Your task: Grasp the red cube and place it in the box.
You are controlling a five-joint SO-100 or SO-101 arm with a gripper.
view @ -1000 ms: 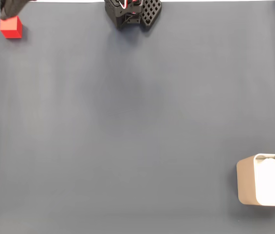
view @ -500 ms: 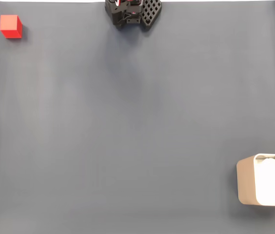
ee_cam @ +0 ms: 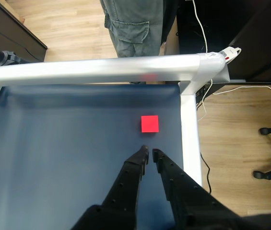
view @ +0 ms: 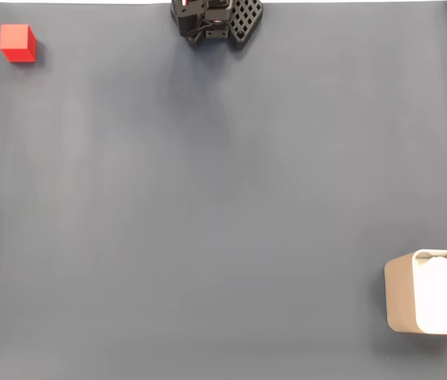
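While our gripper (ee_cam: pixel 149 152) hangs above the dark blue mat (ee_cam: pixel 68 143) with its two black fingers nearly together and nothing between them, the red cube (ee_cam: pixel 149 123) lies flat on the mat just beyond the fingertips, apart from them, near the silver frame rail (ee_cam: pixel 101 69). From the fixed view we see the cube (view: pixel 17 42) in the top left corner and the box (view: pixel 399 293) at the bottom right edge, well apart, with white padding (view: pixel 442 295) inside. Our arm (view: pixel 215 20) sits at the top edge. A person's legs (ee_cam: pixel 133 21) stand beyond the rail.
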